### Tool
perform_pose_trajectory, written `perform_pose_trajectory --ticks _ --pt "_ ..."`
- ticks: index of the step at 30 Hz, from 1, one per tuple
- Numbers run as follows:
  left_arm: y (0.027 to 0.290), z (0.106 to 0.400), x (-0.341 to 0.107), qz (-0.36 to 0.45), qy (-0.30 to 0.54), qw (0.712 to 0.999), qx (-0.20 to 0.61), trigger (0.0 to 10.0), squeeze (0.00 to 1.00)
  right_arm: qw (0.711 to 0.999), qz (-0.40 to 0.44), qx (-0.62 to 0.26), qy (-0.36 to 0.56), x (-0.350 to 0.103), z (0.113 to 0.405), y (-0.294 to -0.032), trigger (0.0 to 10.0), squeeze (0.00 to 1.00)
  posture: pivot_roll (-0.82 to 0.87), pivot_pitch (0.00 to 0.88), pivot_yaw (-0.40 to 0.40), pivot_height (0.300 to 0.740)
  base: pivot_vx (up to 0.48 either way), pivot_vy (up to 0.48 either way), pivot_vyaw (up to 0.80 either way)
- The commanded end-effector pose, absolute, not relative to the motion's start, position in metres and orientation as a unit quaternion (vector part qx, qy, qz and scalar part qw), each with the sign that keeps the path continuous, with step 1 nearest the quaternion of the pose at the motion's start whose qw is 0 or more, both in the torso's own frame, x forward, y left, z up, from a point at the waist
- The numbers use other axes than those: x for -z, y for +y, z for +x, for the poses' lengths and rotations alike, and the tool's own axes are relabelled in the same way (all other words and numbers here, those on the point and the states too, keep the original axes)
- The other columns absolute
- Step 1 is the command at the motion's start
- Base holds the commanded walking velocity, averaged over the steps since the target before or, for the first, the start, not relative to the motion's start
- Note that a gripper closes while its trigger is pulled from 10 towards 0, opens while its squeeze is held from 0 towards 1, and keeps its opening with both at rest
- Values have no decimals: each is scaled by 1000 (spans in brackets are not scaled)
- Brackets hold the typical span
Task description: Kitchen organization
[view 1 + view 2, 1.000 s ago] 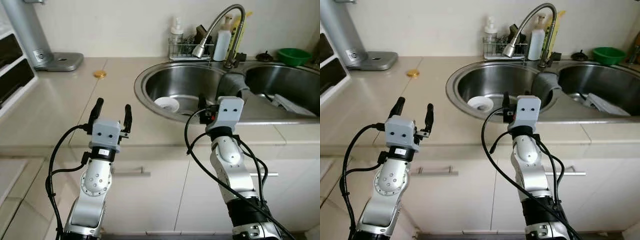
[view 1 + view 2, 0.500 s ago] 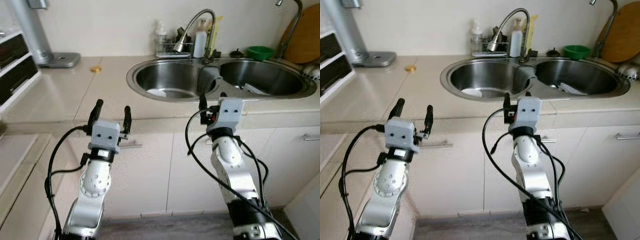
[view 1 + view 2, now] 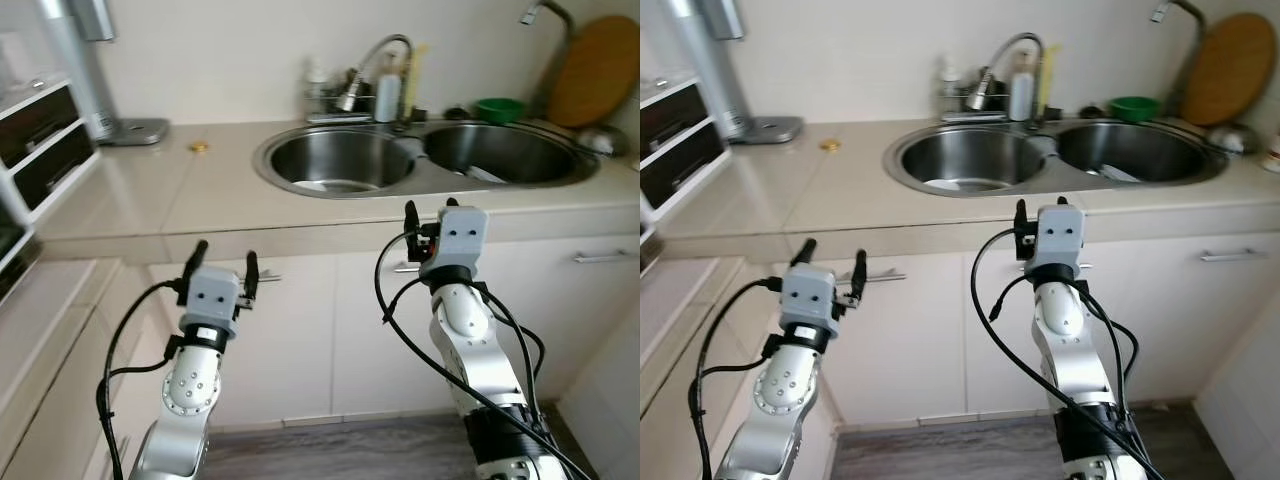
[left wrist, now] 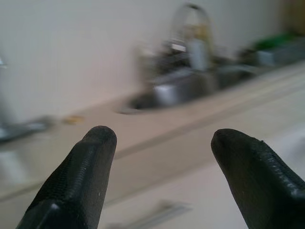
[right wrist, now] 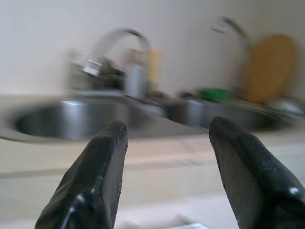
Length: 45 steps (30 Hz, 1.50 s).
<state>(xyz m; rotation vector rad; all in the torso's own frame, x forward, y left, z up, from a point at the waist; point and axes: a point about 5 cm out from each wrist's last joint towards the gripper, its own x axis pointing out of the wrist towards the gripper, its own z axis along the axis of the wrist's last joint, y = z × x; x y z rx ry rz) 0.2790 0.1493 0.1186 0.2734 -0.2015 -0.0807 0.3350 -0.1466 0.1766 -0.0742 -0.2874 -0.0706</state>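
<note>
A steel double sink (image 3: 425,178) is set in the beige counter (image 3: 150,195), with a curved faucet (image 3: 372,58) behind it. Something white (image 3: 322,185) lies in the left basin, and pale items (image 3: 482,174) lie in the right one. My left gripper (image 3: 222,262) is held up in front of the cabinet doors, open and empty. My right gripper (image 3: 428,210) is raised at counter-edge height before the sink, open and empty too. Both wrist views look blurrily toward the sink between the left gripper's fingertips (image 4: 95,143) and the right gripper's fingertips (image 5: 114,138).
Bottles and a small rack (image 3: 385,95) stand behind the faucet, beside a green bowl (image 3: 498,106) and a round wooden board (image 3: 592,70). A small gold disc (image 3: 199,147) lies on the counter near a silver appliance (image 3: 95,70). Dark drawers (image 3: 40,140) are at left.
The whole view has pulled back from the counter, so the sink looks smaller and farther and more cabinet front shows. Both arms keep the same raised pose, grippers still open.
</note>
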Motion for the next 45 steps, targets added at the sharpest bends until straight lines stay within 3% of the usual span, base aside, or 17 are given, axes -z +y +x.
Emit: perform_pose_trajectory --ticks 1,16,45 --pt "146 278 -111 137 -80 986 58 10000 0 990 -43 45 -129 -172 334 -151 10000 0 -33 0 19 740 0 0 -800" --pt "153 256 -81 156 -24 984 77 10000 0 995 -91 1 -41 -120 304 -148 10000 0 -35 0 15 740 0 0 -800" --pt "145 245 -53 166 37 977 129 10000 0 989 -143 -9 46 -83 295 -150 10000 0 -38 0 20 740 0 0 -800"
